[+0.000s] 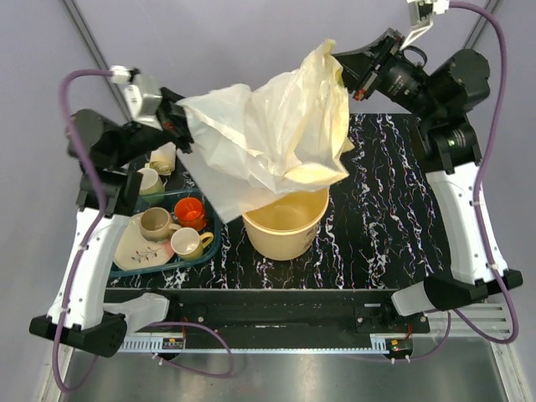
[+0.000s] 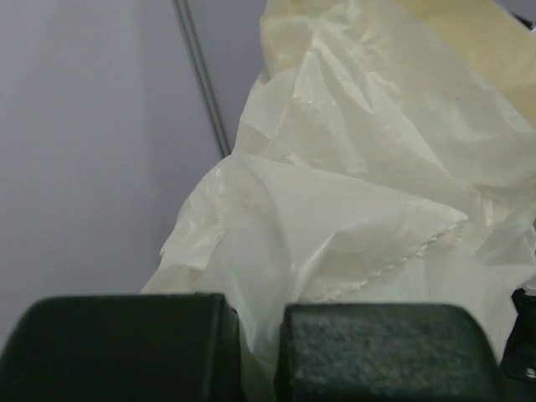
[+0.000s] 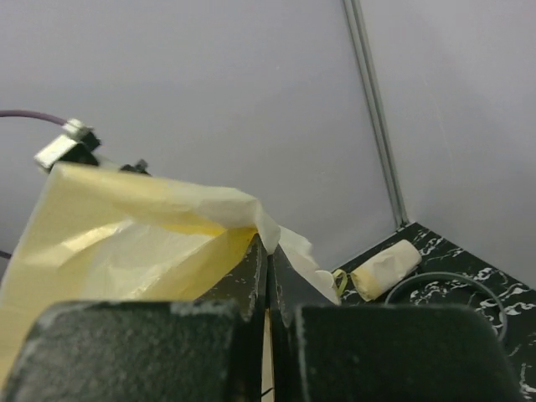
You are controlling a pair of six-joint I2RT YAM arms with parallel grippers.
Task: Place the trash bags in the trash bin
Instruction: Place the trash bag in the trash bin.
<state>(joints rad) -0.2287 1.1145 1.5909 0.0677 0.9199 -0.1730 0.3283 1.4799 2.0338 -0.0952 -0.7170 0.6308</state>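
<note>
On our left, the teal tray (image 1: 212,248) of cups (image 1: 156,223) sits just beside the trash bin (image 1: 285,228), so that side gives us little room. Our left gripper (image 1: 178,126) is pinched tight on one edge of the trash bag (image 1: 268,126), and the left wrist view shows film caught between its fingers (image 2: 377,352). The bag hangs spread between both arms, above the bin, and its lower folds overlap the bin's far rim in the top view. We cannot tell whether they touch. Our right gripper (image 1: 352,71) is clamped on the opposite, yellower edge. We judge the step to be carrying the bag over the bin's mouth, with nothing inside yet. Next we need both arms to come down and inward together so the sheet, which is wider than the bin, gathers into the opening rather than draping onto the cups. To our right the black marbled table (image 1: 377,209) lies bare, so that is the safer side for any swing.
</note>
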